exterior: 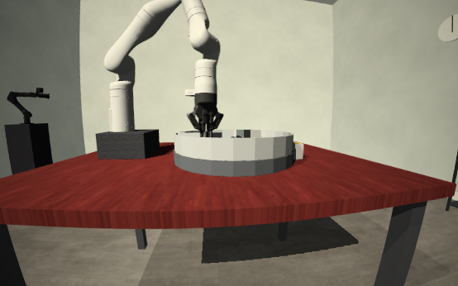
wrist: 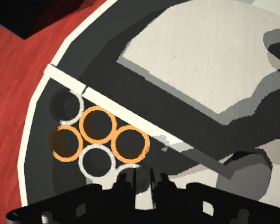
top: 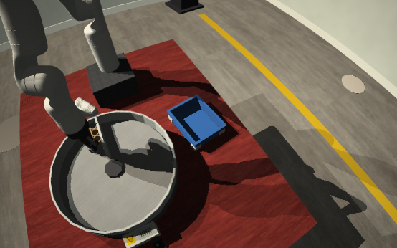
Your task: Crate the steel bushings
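The turning table (top: pixel 122 204) (exterior: pixel 233 148) (wrist: pixel 181 55) is a round pan with a pale wall. On it, beside a white bar, lie three orange bushings (top: pixel 94 132) (wrist: pixel 148 144) and grey steel ones. One steel bushing (wrist: pixel 80 161) lies among the orange; another steel bushing (wrist: pixel 82 108) is at the upper left, by the bar. A third steel bushing (wrist: pixel 130 165) is partly hidden by the fingers. My gripper (top: pixel 94 148) (exterior: pixel 207 134) (wrist: pixel 143 178) is slightly open, with the side of that bushing seen between its fingers, low inside the pan wall. The blue crate (top: pixel 202 123) shows no bushing inside.
The white bar (wrist: pixel 126 116) runs from the pan wall to the dark hub (top: pixel 115 168) (wrist: pixel 246 177). The pan wall stands around the gripper. The robot's black base block (top: pixel 112 89) (exterior: pixel 120 145) is behind the pan. A small label box (top: pixel 141 234) sits outside its front.
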You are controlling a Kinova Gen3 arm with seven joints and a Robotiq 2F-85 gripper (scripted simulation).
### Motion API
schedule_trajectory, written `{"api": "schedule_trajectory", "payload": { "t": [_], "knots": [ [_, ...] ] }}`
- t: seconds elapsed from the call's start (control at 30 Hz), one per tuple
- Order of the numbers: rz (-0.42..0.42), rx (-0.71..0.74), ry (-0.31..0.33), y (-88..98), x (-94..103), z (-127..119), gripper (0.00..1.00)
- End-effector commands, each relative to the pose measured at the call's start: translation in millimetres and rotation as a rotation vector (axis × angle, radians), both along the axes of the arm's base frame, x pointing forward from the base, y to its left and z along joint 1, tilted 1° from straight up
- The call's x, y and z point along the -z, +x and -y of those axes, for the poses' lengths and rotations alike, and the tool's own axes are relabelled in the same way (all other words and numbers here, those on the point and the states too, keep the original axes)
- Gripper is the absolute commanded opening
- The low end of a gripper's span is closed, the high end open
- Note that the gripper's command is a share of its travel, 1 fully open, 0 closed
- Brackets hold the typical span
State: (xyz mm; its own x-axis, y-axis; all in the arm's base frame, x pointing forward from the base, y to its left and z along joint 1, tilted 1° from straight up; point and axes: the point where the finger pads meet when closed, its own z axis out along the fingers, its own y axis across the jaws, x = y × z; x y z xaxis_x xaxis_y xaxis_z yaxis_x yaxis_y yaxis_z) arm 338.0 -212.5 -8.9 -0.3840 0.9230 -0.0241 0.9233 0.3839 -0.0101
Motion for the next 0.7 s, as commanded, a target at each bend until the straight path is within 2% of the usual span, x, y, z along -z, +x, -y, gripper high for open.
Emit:
{"api": "schedule_trajectory", "payload": {
  "t": [0.0, 0.43, 0.47, 0.67],
  "knots": [
    [0.003, 0.006, 0.001, 0.8, 0.4, -0.7, 0.14],
    [0.004, 0.008, 0.001, 0.9, 0.7, -0.9, 0.14],
    [0.002, 0.000, -0.001, 0.6, -0.6, 0.3, 0.00],
    [0.002, 0.000, -0.001, 0.6, -0.6, 0.3, 0.00]
  ]
}}
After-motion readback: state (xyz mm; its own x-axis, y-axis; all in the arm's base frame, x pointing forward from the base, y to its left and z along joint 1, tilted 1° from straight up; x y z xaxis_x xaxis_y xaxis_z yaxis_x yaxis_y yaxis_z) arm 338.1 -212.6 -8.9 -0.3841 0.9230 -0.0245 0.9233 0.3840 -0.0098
